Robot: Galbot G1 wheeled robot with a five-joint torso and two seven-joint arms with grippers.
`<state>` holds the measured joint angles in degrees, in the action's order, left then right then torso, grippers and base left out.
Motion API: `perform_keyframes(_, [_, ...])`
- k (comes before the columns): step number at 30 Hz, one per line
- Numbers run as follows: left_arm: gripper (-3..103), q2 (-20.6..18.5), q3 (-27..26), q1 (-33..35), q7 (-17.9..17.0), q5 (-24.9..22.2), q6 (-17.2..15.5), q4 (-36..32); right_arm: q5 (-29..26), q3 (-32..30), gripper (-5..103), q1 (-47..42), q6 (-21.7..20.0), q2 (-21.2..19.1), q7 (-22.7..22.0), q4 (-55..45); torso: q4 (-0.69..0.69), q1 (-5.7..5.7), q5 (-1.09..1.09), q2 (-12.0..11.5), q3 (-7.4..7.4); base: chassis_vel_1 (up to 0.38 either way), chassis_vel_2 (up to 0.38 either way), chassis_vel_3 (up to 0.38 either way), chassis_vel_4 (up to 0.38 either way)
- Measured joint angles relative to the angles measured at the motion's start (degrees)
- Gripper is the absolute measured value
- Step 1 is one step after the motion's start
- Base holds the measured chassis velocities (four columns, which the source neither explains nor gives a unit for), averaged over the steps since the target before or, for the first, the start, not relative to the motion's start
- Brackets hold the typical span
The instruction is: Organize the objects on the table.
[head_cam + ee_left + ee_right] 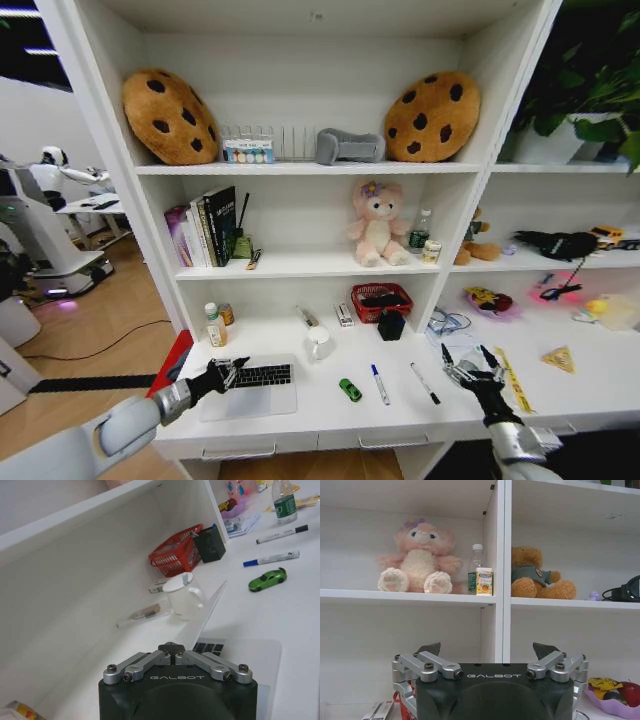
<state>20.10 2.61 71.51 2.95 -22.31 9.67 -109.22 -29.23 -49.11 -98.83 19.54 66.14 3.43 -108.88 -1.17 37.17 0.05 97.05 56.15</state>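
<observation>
Your left gripper [232,371], fingers together, sits at the laptop [252,389]; right gripper [470,366], fingers apart, hovers near the bench's [330,408] right; far off, the red basket [381,301] holds something dark.

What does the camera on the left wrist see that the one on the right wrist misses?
Left wrist camera alone: the white mug, the laptop's open lid, the green toy car, two markers and the left gripper, shut by the laptop. Right wrist camera alone: the pink plush toy, the brown teddy bear and the right gripper, open. Both catch the red basket and white shelving.
</observation>
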Motion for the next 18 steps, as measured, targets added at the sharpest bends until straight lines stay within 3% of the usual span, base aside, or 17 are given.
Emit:
perform_keyframes(5, [0,2.25,-2.51,7.87,-0.13,3.44,0.11,0.88,-0.32,-0.04,100,-0.08,0.20,0.07,-0.25,0.17,0.02,0.00,0.00,0.00,0.00,0.000,0.000,0.000,0.000])
perform_keyframes(12, [-3,3.99,-6.04,12.83,-0.79,4.93,0.73,1.99,-0.31,0.33,100,0.37,0.01,-0.63,-0.50,-0.25,0.02,0.00,0.00,0.00,0.00,0.000,0.000,0.000,0.000])
perform_keyframes(18, [17,5.36,-11.34,14.03,-2.13,2.17,0.53,0.35,0.00,0.62,100,0.38,-0.31,-0.80,-0.65,-0.72,0.01,0.00,0.01,0.00,0.00,0.000,0.000,0.000,0.000])
